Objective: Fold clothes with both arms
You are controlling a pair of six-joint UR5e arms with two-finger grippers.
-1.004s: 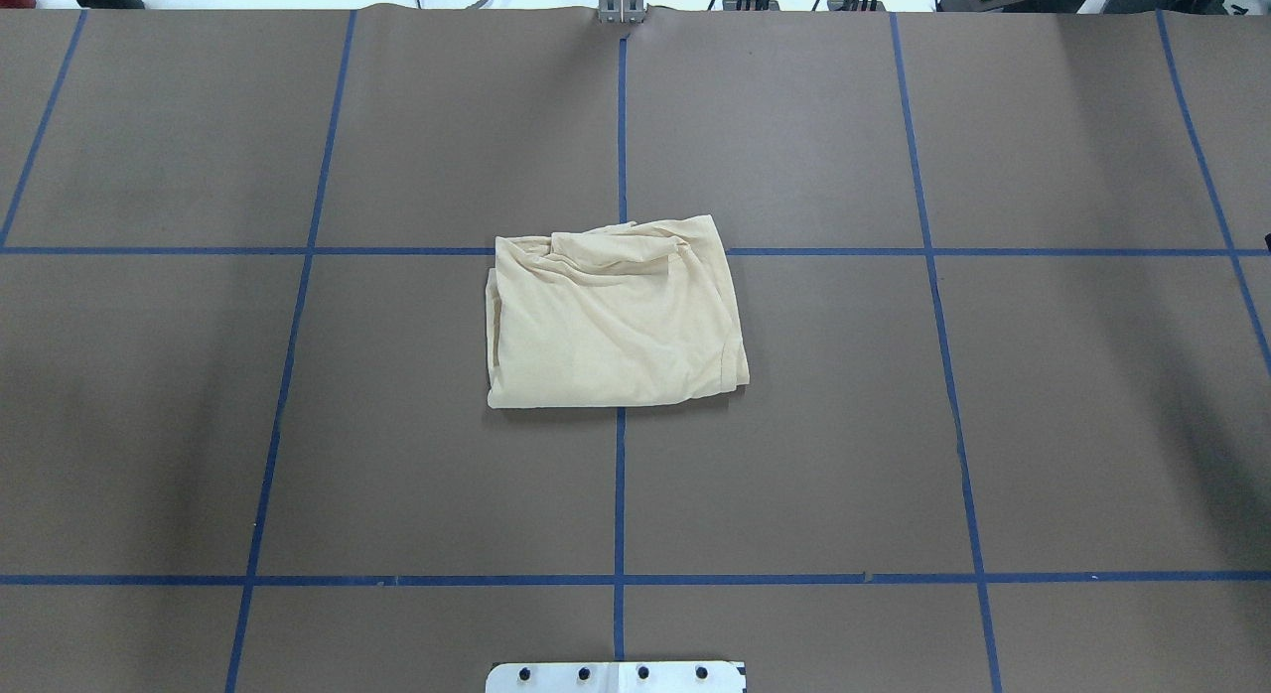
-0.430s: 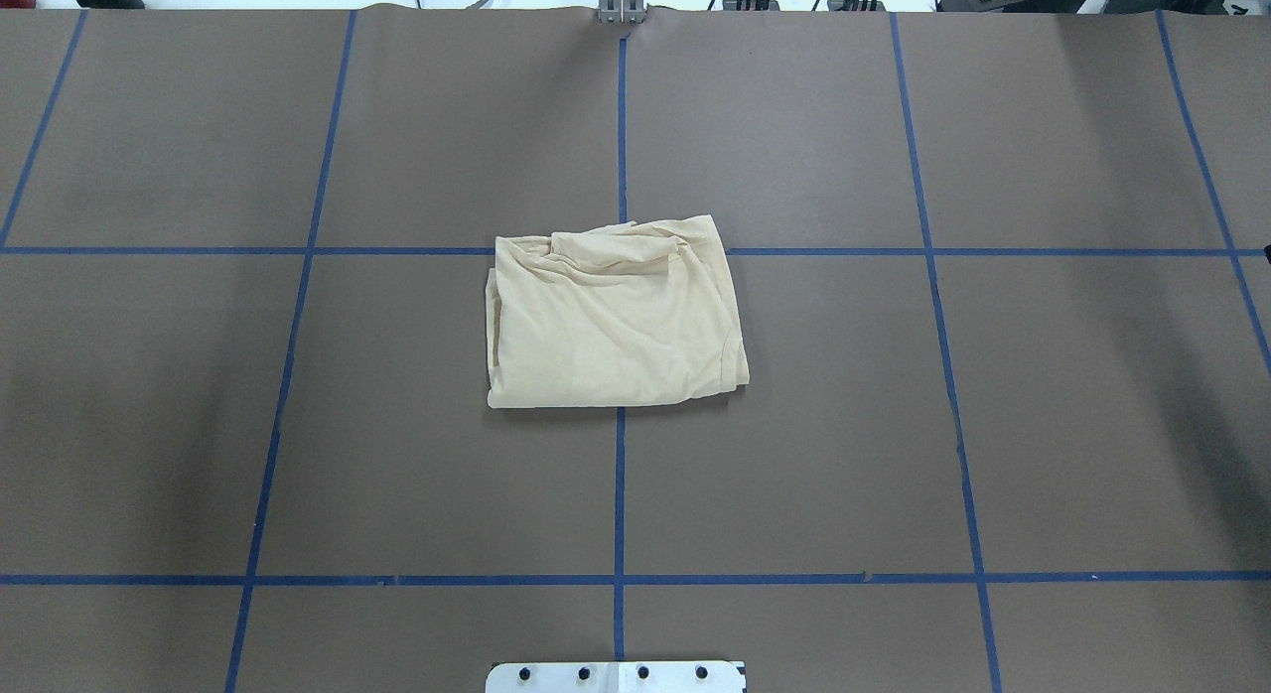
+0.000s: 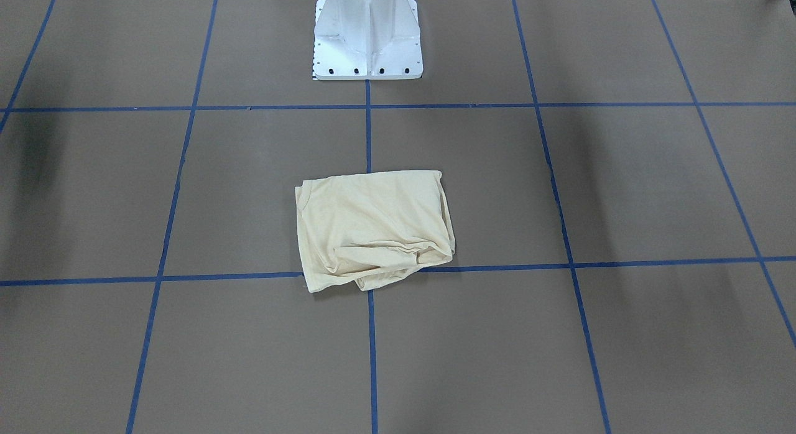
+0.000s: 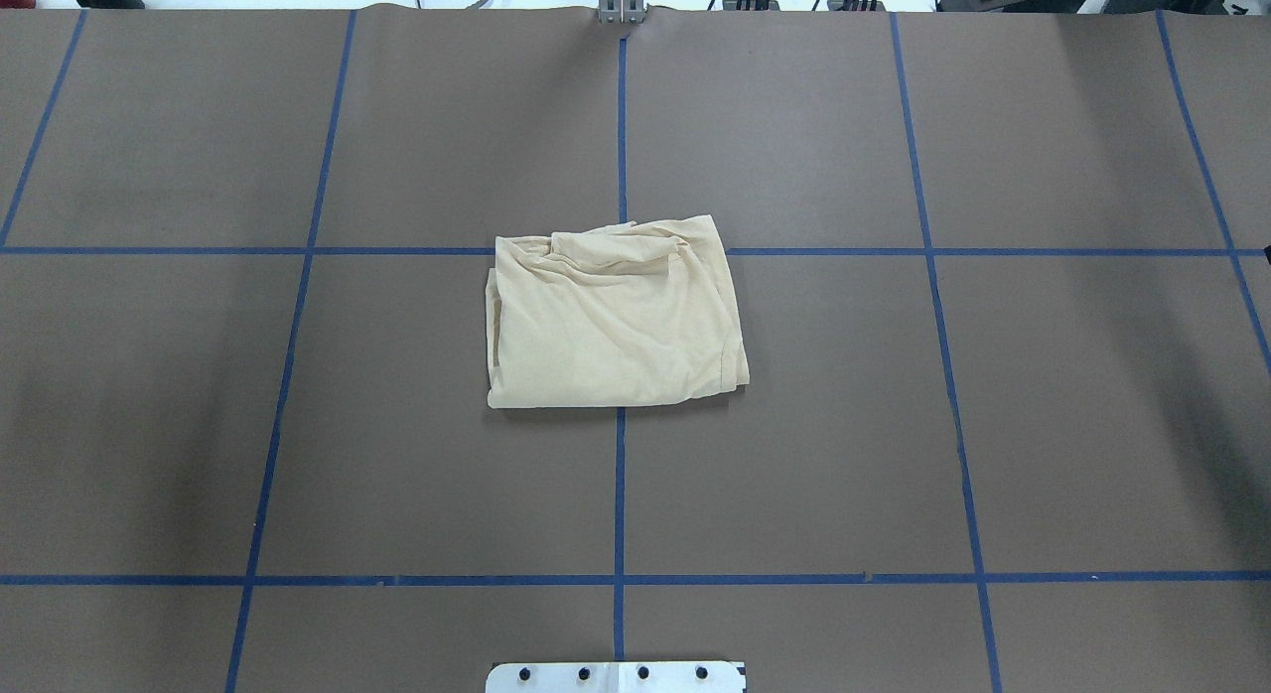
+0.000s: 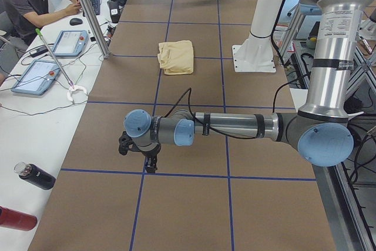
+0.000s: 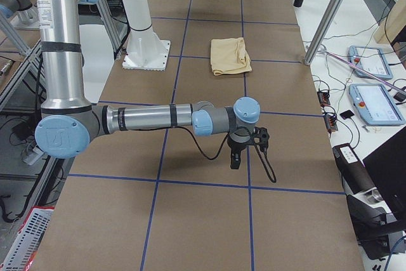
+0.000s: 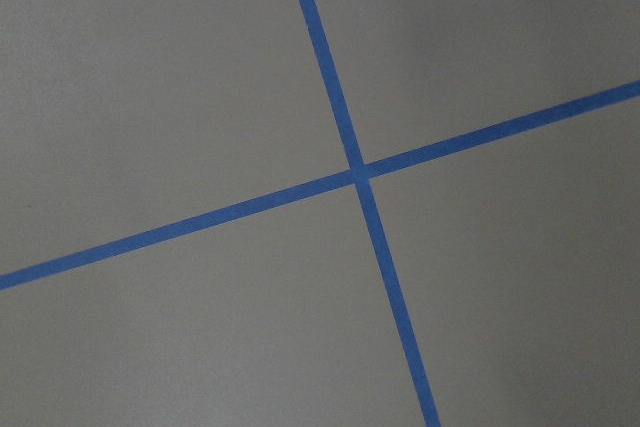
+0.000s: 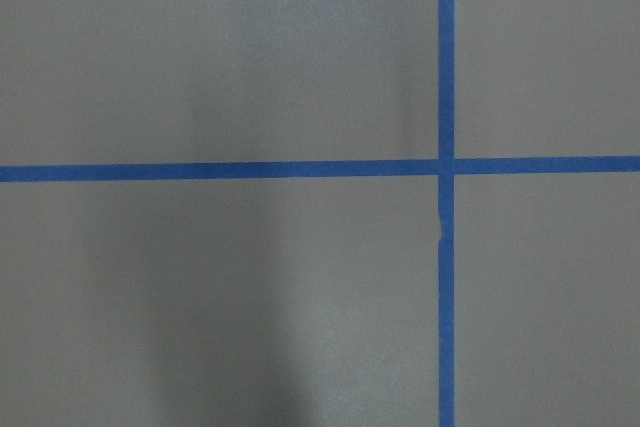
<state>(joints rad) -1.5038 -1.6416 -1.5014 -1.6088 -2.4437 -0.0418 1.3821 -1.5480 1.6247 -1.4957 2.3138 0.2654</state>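
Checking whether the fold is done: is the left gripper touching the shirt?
Apart. The exterior left view shows bare table between the left gripper and the folded shirt.

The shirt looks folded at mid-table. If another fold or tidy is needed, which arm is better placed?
Neither left nor right has a clear edge. The left gripper and the right gripper each hover far out on their own side, and the shirt straddles the blue centre line evenly. I'd use both.
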